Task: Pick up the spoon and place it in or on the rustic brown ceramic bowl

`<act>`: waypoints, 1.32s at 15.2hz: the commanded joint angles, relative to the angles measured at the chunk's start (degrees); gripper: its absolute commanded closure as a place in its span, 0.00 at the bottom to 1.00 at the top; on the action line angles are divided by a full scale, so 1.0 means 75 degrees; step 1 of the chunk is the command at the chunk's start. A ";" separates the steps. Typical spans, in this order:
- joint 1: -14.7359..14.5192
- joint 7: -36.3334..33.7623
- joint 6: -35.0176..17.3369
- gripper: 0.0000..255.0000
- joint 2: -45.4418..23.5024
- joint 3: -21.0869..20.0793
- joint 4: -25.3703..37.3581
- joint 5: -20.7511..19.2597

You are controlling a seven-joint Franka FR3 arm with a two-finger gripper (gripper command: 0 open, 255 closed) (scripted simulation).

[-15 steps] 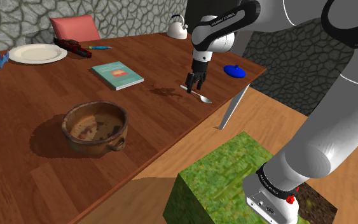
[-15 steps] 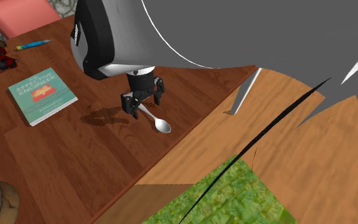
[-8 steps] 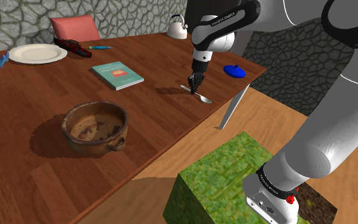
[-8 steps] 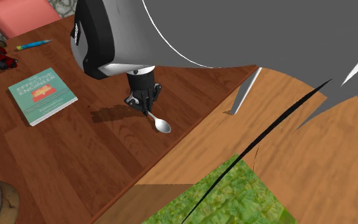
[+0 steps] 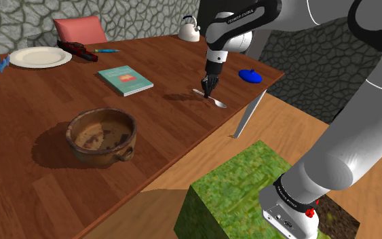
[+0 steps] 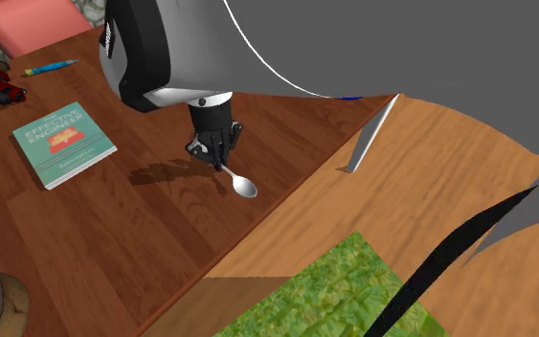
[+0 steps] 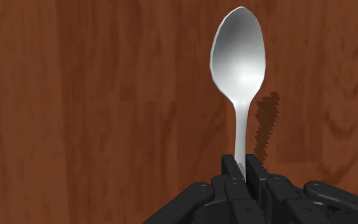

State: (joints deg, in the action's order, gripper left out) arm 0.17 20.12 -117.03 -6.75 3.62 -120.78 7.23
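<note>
Spoon (image 7: pixel 238 63) is pinched by its handle in your clenched claw (image 7: pixel 244 168), low near the counter (image 5: pixel 169 129) edge. Lift straight up, keep it level, then carry it slowly to the brown bowl (image 5: pixel 101 136), well apart, so it can't pivot.

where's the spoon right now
In the shoulder view the spoon is right of middle, near the table's edge, between the teal book and a small blue object, its handle clasped by the gripper.

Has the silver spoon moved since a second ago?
Yes, slightly: the silver spoon has begun to rise near the wooden table's edge; the black pincer has shut on it.
</note>
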 commanded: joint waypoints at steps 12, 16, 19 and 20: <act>0.0008 -0.0159 0.1270 1.00 0.0559 0.0018 0.0718 -0.0105; 0.0010 -0.0203 0.1661 1.00 0.0682 0.0021 0.0988 -0.0127; 0.0012 -0.0235 0.1955 1.00 0.0758 0.0023 0.1208 -0.0140; 0.0012 -0.0245 0.2054 1.00 0.0781 0.0023 0.1285 -0.0144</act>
State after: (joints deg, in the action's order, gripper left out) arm 0.22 18.32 -102.57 -1.15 3.76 -111.81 6.20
